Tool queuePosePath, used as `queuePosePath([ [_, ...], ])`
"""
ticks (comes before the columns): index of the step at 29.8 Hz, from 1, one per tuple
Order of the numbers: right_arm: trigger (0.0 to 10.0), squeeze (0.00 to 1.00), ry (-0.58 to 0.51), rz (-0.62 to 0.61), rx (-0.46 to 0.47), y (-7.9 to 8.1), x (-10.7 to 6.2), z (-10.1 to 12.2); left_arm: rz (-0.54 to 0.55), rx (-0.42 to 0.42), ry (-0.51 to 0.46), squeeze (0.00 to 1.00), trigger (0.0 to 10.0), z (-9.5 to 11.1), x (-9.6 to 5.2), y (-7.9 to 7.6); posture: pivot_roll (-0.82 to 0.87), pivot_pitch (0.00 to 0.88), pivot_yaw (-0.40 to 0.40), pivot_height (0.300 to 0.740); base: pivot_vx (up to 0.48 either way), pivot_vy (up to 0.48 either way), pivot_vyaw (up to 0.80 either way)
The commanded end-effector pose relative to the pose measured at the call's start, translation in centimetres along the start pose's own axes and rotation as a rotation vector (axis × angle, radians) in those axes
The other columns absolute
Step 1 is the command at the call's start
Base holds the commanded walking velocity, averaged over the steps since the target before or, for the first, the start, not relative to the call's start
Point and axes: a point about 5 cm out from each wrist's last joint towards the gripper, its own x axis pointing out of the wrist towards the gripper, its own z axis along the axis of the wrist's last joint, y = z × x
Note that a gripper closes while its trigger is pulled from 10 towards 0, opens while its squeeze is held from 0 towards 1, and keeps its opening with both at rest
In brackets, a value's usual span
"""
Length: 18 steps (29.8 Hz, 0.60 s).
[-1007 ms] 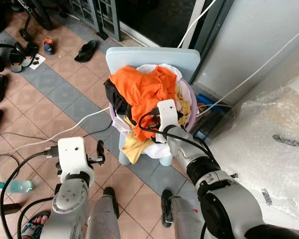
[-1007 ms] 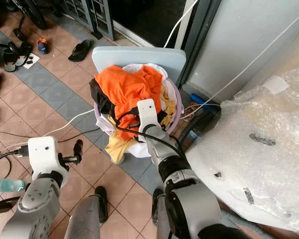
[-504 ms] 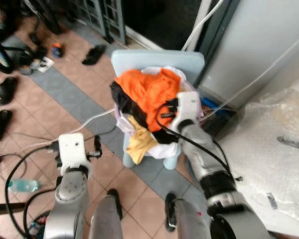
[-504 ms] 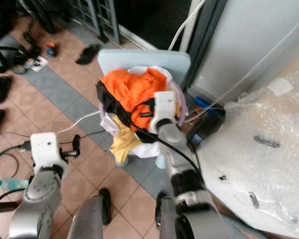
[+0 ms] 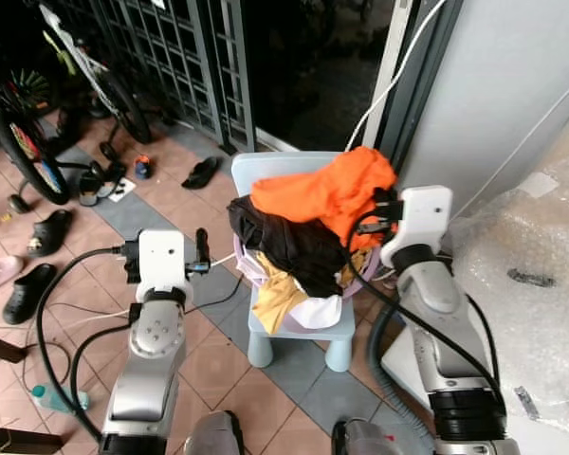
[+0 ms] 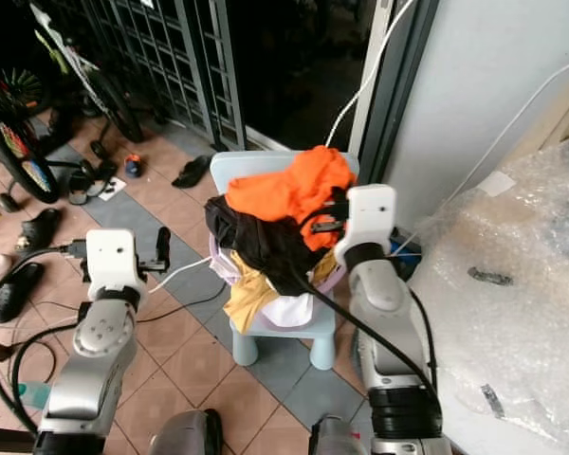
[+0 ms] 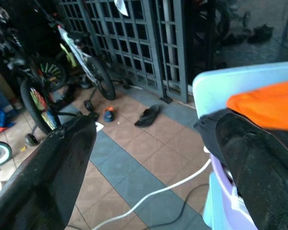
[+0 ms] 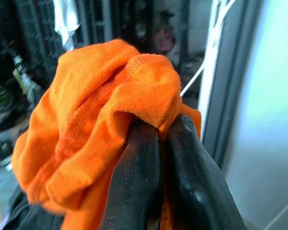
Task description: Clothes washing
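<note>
A lavender laundry basket [image 5: 250, 274] heaped with clothes stands on a pale blue child's chair [image 5: 300, 328]. My right gripper [image 5: 379, 214] is above the basket's far right side, shut on an orange garment [image 5: 327, 192] that it holds up over the pile. In the right wrist view the two fingers [image 8: 139, 163] pinch a fold of that orange cloth [image 8: 86, 139]. Below it lie a black garment [image 5: 286, 243], a yellow one [image 5: 277, 296] and a white one [image 5: 315, 311]. My left gripper [image 5: 201, 250] is open and holds nothing, left of the chair at basket height.
A machine wrapped in bubble wrap [image 5: 541, 275] stands close on the right. Bicycles [image 5: 28, 142], sandals [image 5: 201, 172] and a metal gate [image 5: 171, 57] are to the back left. A white cable [image 7: 153, 191] crosses the tiled floor. A bottle [image 5: 49, 398] lies near my left foot.
My right gripper has lifted the orange garment up off the pile and toward the right. The left arm has risen too. The camera has tilted up, so more of the gate and bicycles shows.
</note>
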Motion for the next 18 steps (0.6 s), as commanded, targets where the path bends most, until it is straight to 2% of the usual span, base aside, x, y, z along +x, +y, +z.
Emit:
queuePosePath([
  [1, 10.0, 0.00, -0.047, -0.020, -0.014, -0.3, -0.2, 1.0, 0.004, 0.000, 0.007, 0.00, 10.0, -0.4, 0.2, 0.3, -0.04, 0.000, 0.107, 0.740, 0.000, 0.000, 0.00],
  [5, 10.0, 0.00, -0.005, -0.061, -0.022, -0.7, -1.1, 0.4, -0.033, -0.024, 0.011, 0.00, 10.0, -0.7, 0.4, -0.5, -0.06, 0.000, 0.114, 0.740, 0.000, 0.000, 0.00],
  [9, 10.0, 0.00, 0.016, -0.091, -0.043, -0.9, -1.6, -0.2, -0.057, -0.039, 0.015, 0.00, 10.0, -1.2, 0.2, -1.1, -0.08, 0.000, 0.136, 0.740, 0.000, -0.072, -0.73],
  [13, 10.0, 0.00, -0.020, -0.061, -0.073, -0.3, -0.9, 0.5, -0.091, -0.047, 0.015, 0.00, 10.0, -1.5, 0.3, -1.5, -0.09, 0.000, 0.142, 0.740, 0.000, -0.307, -0.72],
  [18, 10.0, 0.00, -0.056, -0.070, -0.104, -0.9, 0.1, 1.4, -0.098, -0.045, -0.021, 0.00, 10.0, -0.7, 1.0, -1.8, -0.08, 0.000, 0.123, 0.740, 0.000, -0.301, -0.73],
])
